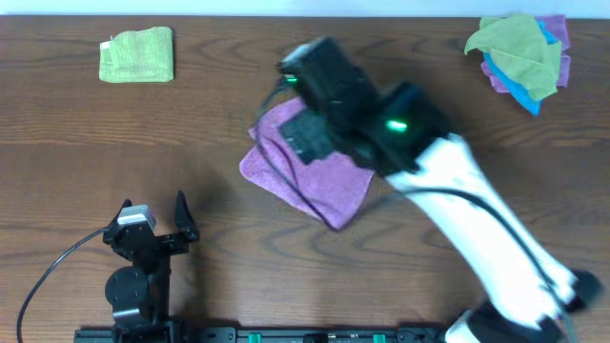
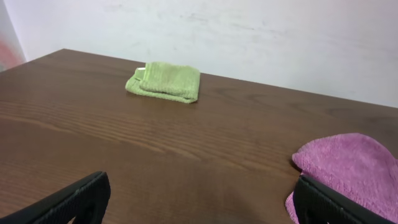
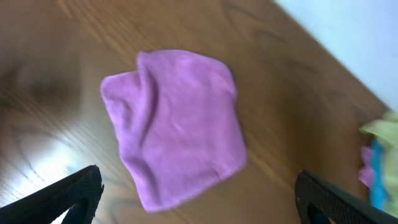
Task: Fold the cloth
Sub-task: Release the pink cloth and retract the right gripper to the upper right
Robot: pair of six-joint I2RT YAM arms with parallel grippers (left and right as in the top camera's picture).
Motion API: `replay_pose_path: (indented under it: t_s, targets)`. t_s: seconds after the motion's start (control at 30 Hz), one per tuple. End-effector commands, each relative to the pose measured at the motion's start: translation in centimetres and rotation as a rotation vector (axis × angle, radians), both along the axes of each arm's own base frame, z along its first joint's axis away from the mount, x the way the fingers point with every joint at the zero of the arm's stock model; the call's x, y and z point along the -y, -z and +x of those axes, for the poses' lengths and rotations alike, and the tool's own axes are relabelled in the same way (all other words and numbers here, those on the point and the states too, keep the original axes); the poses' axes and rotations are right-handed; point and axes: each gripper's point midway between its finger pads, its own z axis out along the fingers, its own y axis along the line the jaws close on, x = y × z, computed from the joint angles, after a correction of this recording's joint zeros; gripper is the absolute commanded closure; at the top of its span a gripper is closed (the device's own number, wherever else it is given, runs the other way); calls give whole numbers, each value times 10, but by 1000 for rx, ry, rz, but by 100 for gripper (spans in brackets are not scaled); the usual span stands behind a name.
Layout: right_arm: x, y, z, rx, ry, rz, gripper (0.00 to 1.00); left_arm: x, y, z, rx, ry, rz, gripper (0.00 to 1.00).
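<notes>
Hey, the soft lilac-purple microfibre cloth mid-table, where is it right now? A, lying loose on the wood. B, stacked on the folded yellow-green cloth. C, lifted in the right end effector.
A: the lilac-purple microfibre cloth lies on the brown wooden table, and the right end effector hangs open above it, gripping nothing.

Wooden table (image 1: pixel 57 143) with lilac cloth (image 1: pixel 334 181), green cloth (image 1: pixel 138 54), cloth pile (image 1: pixel 519 52)

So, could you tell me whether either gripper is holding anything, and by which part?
Nothing is held. The right gripper hovers open above the purple cloth; the left gripper is open, apart from it.
</notes>
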Motion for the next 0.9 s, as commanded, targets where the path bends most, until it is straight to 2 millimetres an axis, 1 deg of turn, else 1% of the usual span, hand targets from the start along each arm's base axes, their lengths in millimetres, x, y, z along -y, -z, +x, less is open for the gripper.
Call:
replay_pose_path:
  t_s: [0.0,0.07,0.13,0.2,0.27,0.37,0.47,0.57,0.67,0.7,0.87]
  targets:
    - [36,-39,-7,96,69,26,1,18,15,1,-24,76,-181,5]
    - [53,-57,-13,139,97,45,1,32,12,1,-18,138,-342,5]
    - [67,-71,-21,169,116,69,1,39,6,1,-2,166,-460,5]
    - [84,-83,-29,193,139,89,1,56,-6,-1,15,259,-575,5]
    - [95,-92,-36,211,154,103,1,69,-20,-4,42,347,-614,5]
    - [106,-100,-45,230,167,117,1,75,-32,-6,75,398,-627,5]
    - [110,-104,-51,235,165,125,1,74,-39,-6,105,397,-625,5]
    - [111,-102,-54,223,166,119,1,74,-43,-6,117,400,-654,5]
    - [111,-99,-54,211,166,118,1,81,-44,-9,105,440,-664,4]
    - [110,-98,-54,211,166,118,1,86,-46,-11,106,477,-646,4]
    - [106,-101,-48,225,166,129,1,96,-50,-13,104,538,-602,4]
